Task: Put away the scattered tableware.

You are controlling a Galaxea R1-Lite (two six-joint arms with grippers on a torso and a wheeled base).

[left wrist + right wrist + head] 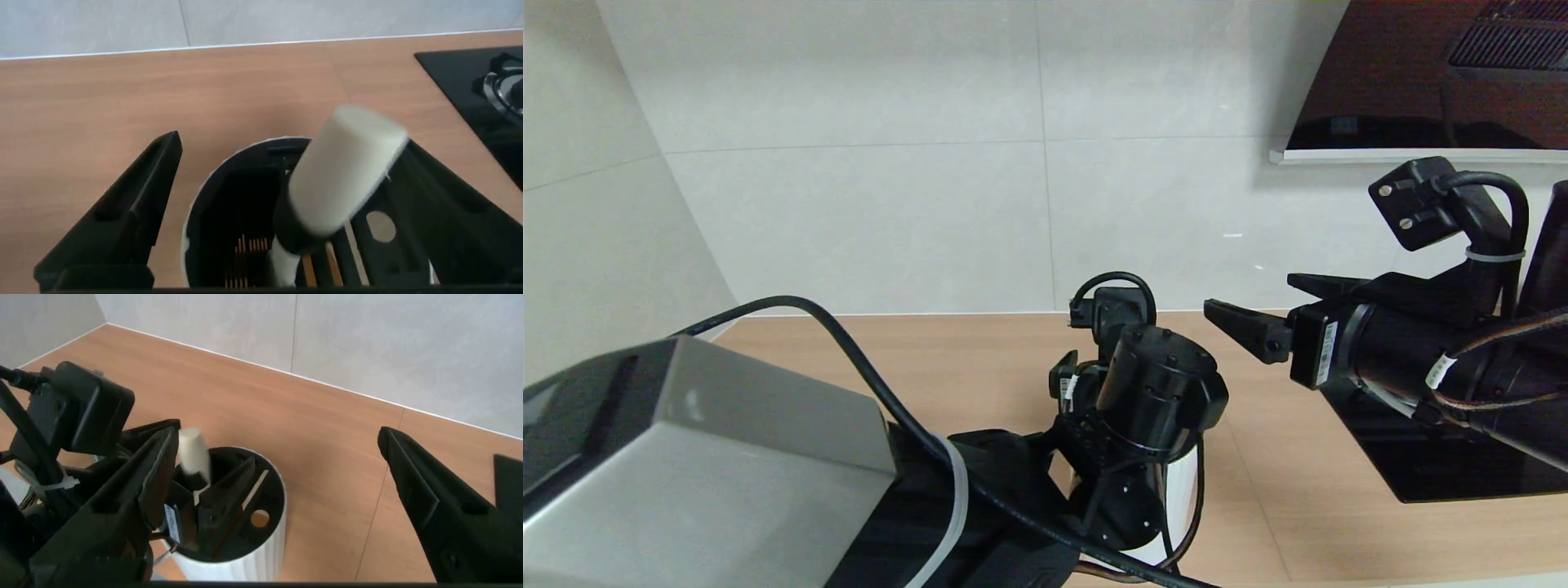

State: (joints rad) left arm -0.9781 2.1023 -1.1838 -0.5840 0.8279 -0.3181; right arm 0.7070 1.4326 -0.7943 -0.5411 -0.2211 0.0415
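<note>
One utensil (347, 175): cream handle, black neck, standing tilted inside the holder. One white ribbed utensil holder (260, 527) with black insert, on a wooden counter (327, 433). Left gripper (286, 151): fingers spread astride the handle, unclamped. Right gripper (445, 453): spread, empty.

White ribbed holder (249, 539), cream-handled utensil (343, 173), tan counter (163, 98).

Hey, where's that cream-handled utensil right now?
In the left wrist view, the cream-handled utensil stands in the white holder on the wooden counter, between the open fingers of the left gripper. The black cooktop lies to the robot's right.
</note>
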